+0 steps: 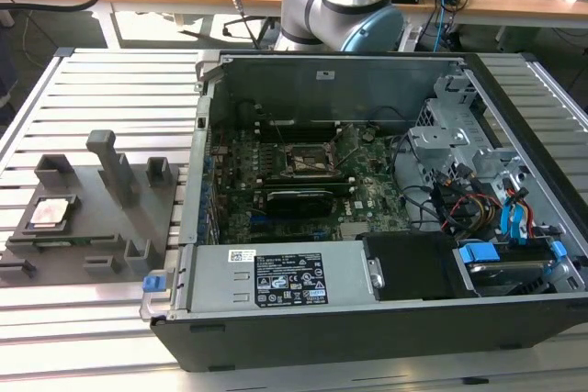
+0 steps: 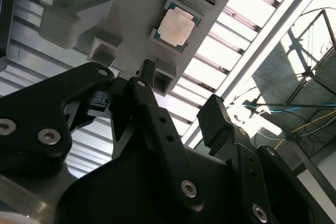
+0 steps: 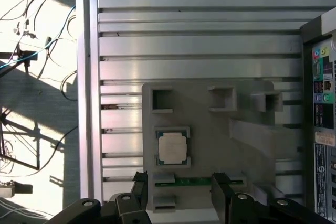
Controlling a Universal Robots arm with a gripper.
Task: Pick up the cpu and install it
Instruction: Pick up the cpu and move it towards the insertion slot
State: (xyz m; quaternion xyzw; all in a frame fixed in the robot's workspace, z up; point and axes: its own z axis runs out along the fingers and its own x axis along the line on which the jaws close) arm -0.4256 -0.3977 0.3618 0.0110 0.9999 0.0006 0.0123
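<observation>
Slatted metal surface (image 1: 83, 319) underneath, and the pincer (image 2: 181, 95) hangs above it, fingers apart, gripping nothing. Just past its tips, the cpu (image 3: 172, 147) lies flat in the grey fixture (image 3: 210, 129). Farther off, well apart from the cpu, the open case (image 1: 367, 319), socket (image 1: 308, 161) mid-board.

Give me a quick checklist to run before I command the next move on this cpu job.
1. The cpu lies flat in its recess on the grey fixture: ok.
2. End effector open, nothing between its fingers: ok.
3. End effector around the cpu: not ok; it hangs above the fixture, apart from the chip.
4. Nothing lying on top of the cpu: ok.
5. Computer case open, motherboard exposed: ok.
6. Socket unlatched and empty: cannot tell from the exterior view.
</observation>
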